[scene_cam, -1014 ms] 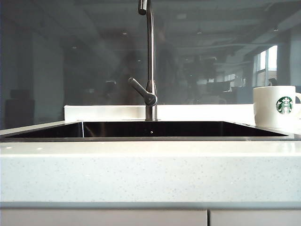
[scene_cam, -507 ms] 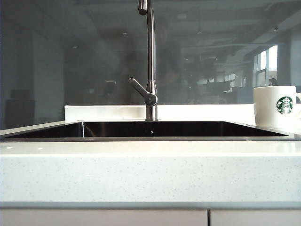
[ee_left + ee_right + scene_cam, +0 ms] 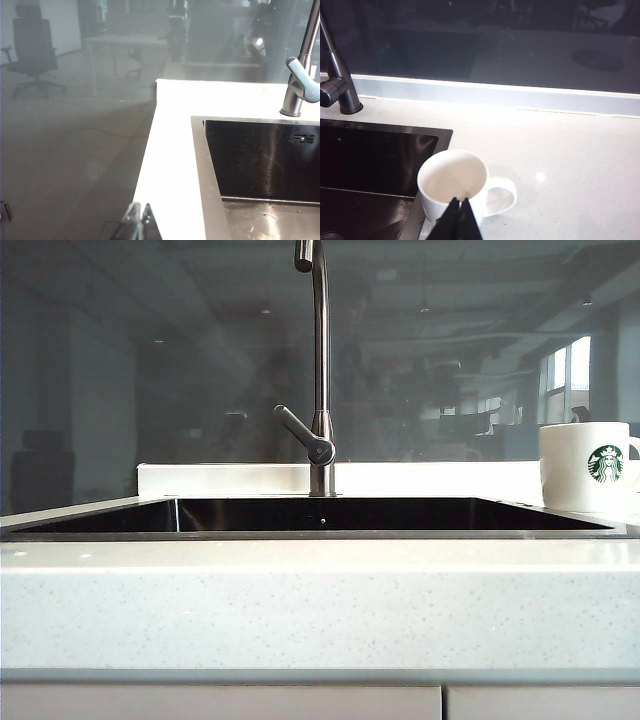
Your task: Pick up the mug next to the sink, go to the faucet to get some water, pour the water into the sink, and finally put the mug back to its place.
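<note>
The white mug with its green logo stands upright on the counter just right of the sink. The steel faucet rises behind the basin's middle, and no water runs from it. In the right wrist view the mug looks empty, handle turned away from the sink. My right gripper is shut, its tips short of the mug and above it, with nothing between them. My left gripper is nearly shut and empty, over the counter's outer edge beside the sink, far from the faucet.
The pale speckled countertop runs across the front, with cabinet fronts below. A dark glass wall stands right behind the faucet and counter. Bare counter spreads beyond the mug's handle. Neither arm is clearly visible in the exterior view.
</note>
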`<state>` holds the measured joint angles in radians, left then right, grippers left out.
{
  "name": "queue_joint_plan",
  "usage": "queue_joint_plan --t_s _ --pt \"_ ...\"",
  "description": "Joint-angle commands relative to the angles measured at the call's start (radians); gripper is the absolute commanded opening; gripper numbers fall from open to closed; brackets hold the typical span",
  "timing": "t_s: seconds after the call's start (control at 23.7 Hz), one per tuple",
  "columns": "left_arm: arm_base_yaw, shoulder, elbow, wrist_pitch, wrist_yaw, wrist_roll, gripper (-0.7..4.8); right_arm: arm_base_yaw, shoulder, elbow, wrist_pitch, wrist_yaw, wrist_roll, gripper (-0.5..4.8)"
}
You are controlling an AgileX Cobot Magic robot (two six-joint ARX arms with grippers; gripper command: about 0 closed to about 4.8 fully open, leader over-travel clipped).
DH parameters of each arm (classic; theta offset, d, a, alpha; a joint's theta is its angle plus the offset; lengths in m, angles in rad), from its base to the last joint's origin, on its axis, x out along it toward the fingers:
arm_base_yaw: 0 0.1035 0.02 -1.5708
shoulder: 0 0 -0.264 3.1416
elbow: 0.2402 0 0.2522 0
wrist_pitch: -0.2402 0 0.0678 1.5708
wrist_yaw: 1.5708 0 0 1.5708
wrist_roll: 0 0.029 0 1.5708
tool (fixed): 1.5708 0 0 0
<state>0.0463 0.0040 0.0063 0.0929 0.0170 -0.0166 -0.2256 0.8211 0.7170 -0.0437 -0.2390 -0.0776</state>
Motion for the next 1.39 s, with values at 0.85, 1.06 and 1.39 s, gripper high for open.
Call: queue_joint_plan --t_s 0.85,1.06,1.39 --pt "0.002 0.0 0.004 0.005 0.005 0.004 -0.03 0.09 -0.755 -0.608 0.13 0.066 0.105 -0.09" --pt "0.002 0.0 0.004 0.005 0.005 0.004 -0.03 0.152 -0.823 -0.674 0.128 0.184 0.13 -0.09" --pt "0.002 0.0 0.004 -0.002 0.005 0.005 -0.03 0.241 -0.823 -0.716 0.132 0.26 0.132 -0.09"
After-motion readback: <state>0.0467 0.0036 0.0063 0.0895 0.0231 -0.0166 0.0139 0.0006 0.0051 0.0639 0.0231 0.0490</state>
